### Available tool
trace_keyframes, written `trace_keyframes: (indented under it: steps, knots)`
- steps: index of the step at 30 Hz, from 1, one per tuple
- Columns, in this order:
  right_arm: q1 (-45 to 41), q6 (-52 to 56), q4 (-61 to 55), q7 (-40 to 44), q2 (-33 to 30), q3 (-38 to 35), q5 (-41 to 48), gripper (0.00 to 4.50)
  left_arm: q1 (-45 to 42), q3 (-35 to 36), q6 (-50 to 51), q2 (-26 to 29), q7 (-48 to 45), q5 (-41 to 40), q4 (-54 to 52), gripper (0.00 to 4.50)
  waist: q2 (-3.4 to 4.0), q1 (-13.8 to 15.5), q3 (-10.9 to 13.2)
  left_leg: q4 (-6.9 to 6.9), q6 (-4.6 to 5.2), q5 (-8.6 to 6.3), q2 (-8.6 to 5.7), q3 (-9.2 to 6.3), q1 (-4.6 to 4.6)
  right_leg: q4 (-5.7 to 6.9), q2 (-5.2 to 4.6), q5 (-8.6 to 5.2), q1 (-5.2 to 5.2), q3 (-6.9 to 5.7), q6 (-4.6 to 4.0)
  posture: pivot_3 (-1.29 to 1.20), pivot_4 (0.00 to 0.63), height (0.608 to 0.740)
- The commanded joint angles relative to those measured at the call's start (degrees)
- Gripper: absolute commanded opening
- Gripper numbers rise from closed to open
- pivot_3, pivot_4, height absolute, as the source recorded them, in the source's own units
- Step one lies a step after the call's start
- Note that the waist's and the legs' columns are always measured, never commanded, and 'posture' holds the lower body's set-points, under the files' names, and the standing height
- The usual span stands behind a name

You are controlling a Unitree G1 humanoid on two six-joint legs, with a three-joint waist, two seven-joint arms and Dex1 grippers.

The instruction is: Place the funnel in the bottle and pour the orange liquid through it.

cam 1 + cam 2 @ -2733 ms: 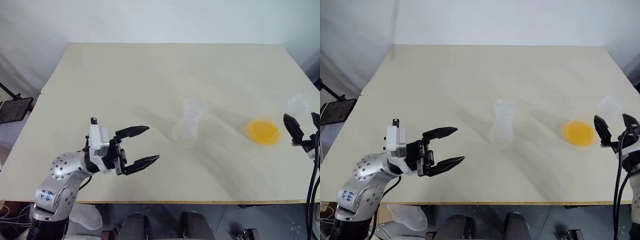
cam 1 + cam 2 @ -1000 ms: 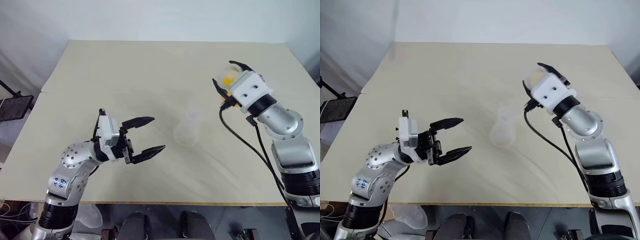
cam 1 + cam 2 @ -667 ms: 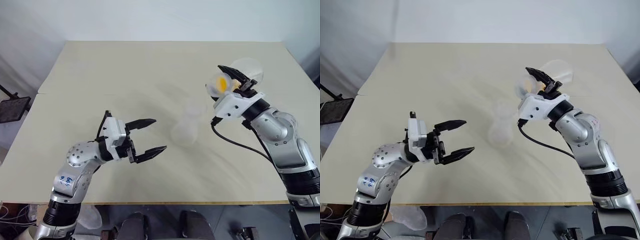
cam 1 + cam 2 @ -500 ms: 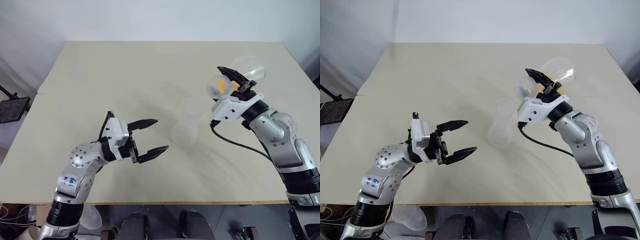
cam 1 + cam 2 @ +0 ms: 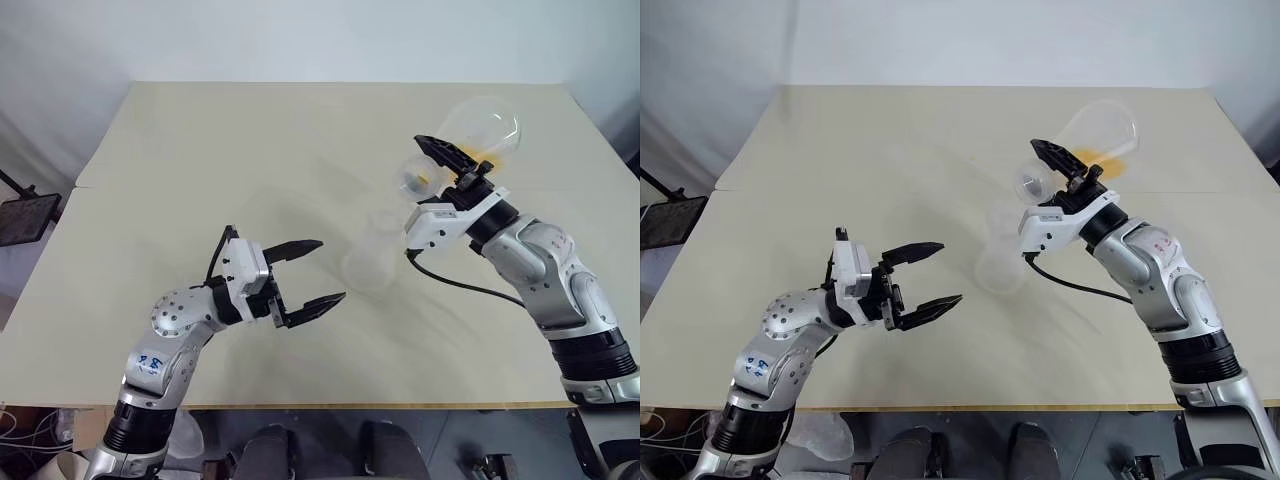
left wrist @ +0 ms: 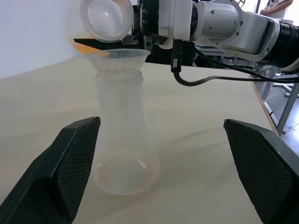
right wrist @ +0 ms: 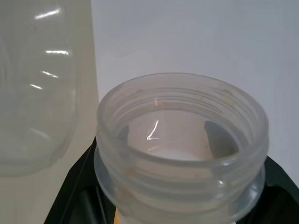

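The funnel [image 6: 122, 57] is already seated in the bottle [image 6: 122, 135] mid-table; the flask [image 5: 470, 140] of orange liquid [image 5: 485, 152], clamped in the right gripper [image 5: 450, 165], is tipped above it, the left gripper [image 5: 312, 272] gaping empty nearby.

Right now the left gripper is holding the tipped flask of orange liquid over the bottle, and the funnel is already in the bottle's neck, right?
Not quite: the right gripper holds the tipped flask, as the left eye view shows. The left gripper is open and empty. The funnel does sit in the bottle.
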Motion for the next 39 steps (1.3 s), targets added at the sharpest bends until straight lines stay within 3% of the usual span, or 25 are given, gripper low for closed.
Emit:
trace_keyframes:
  steps: [1, 39]
  knots:
    - [-1.9, -0.3, -1.7, -2.5, -0.1, -1.4, -1.8, 2.48, -0.5, -0.1, -1.8, -0.5, 0.1, 0.4, -0.4, 4.50, 0.00, 0.0, 0.0, 0.00, 0.00, 0.00, 0.00, 0.00, 0.00, 0.00, 0.00, 0.00, 0.00, 0.00, 0.00, 0.00, 0.150, 0.740]
    - [-0.1, -4.1, -2.7, -8.7, -3.3, -1.9, -10.8, 2.48, -3.1, -0.1, -5.0, -4.1, -0.1, 0.4, 3.6, 4.50, 0.00, 0.0, 0.0, 0.00, 0.00, 0.00, 0.00, 0.00, 0.00, 0.00, 0.00, 0.00, 0.00, -0.01, 0.00, 0.00, 0.150, 0.740]
